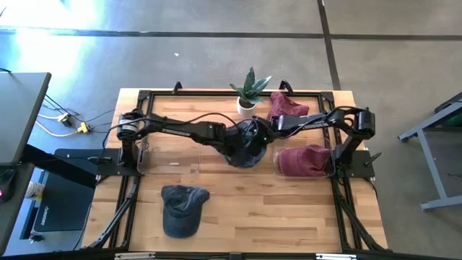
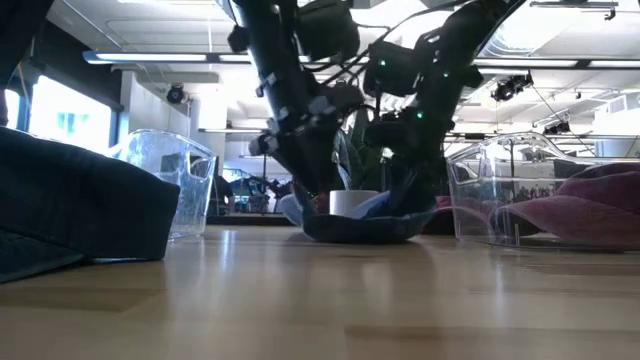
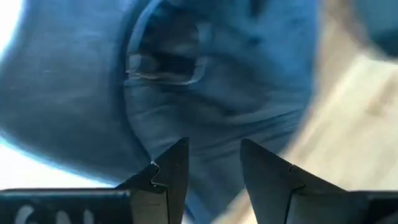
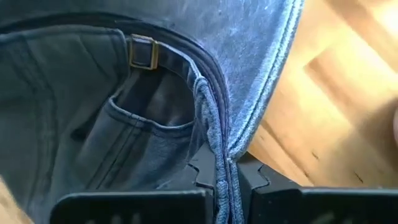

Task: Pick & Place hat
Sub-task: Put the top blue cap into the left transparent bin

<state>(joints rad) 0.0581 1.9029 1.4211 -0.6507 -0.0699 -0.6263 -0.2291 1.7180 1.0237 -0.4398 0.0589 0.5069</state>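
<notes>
Now | my right gripper [image 4: 227,177] pinches blue hat [image 1: 245,148] hem | left gripper [image 3: 214,165] parted, empty | soft, floppy; grip seam.

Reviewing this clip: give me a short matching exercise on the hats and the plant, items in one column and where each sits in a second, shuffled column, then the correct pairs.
Items:
1. grey cap
2. blue cap
3. potted plant
4. maroon hat in the clear bin

Places:
A. table centre, edge pinched by the right gripper, with the left gripper open right at it
B. right side of the table
C. loose on the wood near the front edge
D. back edge of the table

Pairs: 1-C, 2-A, 3-D, 4-B
</notes>
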